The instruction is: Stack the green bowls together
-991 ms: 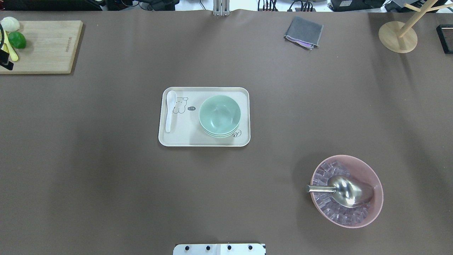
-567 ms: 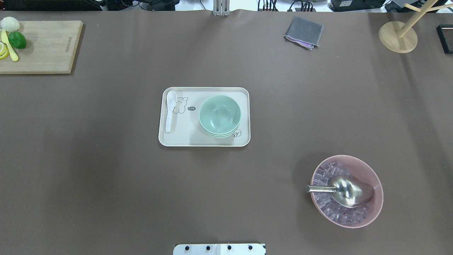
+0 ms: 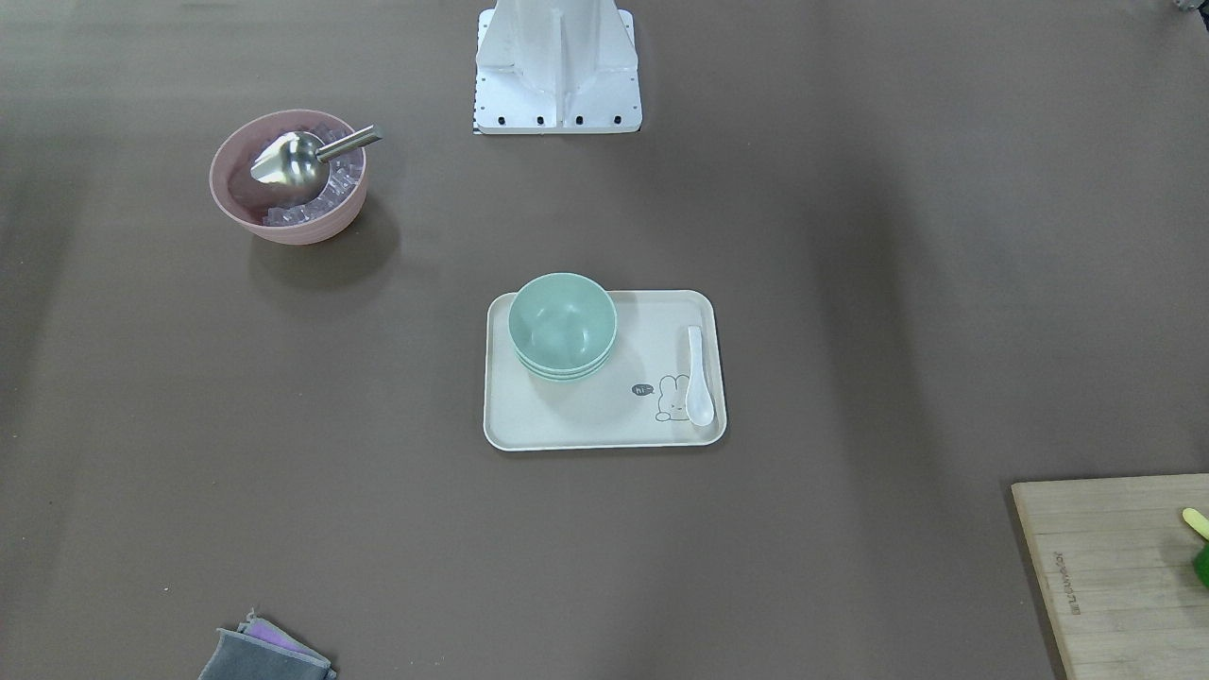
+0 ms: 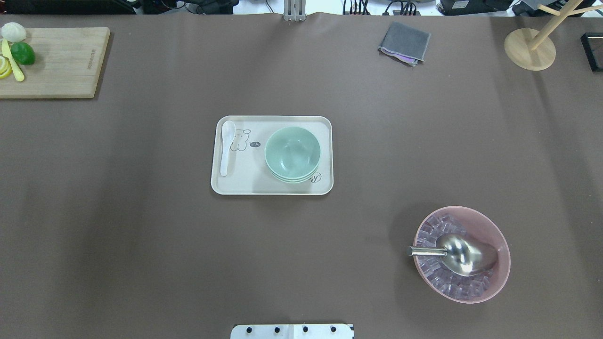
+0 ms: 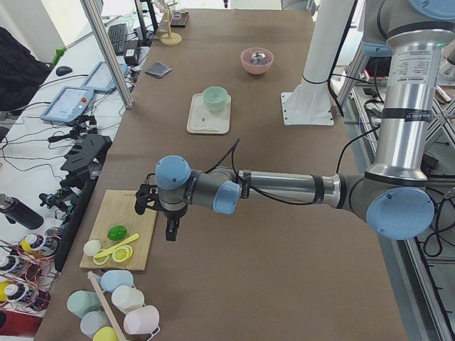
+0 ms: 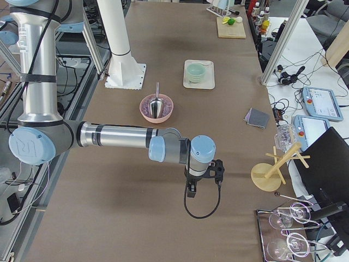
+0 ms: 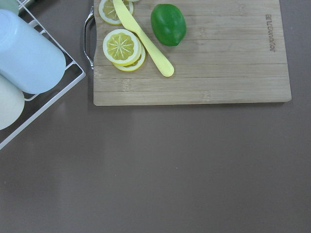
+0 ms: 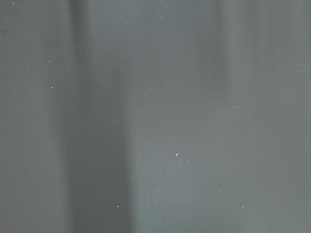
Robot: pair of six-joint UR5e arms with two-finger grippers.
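Seemingly, the bowls (image 4: pixel 292 153) are nested on the tray (image 4: pixel 235 183) at frame centre, and, though it cannot be told whether the left pincer (image 5: pixel 155 217) and right pincer (image 6: pixel 204 183) are apart or together, the slightly offset stack could be toppled if brushed by a needless further reach.

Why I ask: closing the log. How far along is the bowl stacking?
Done: the green bowls sit nested in one stack on the tray. In hand: nothing seen; the left claw hangs by the cutting board, the right claw over bare table, both far from the tray. Left: nothing visible remains to stack.
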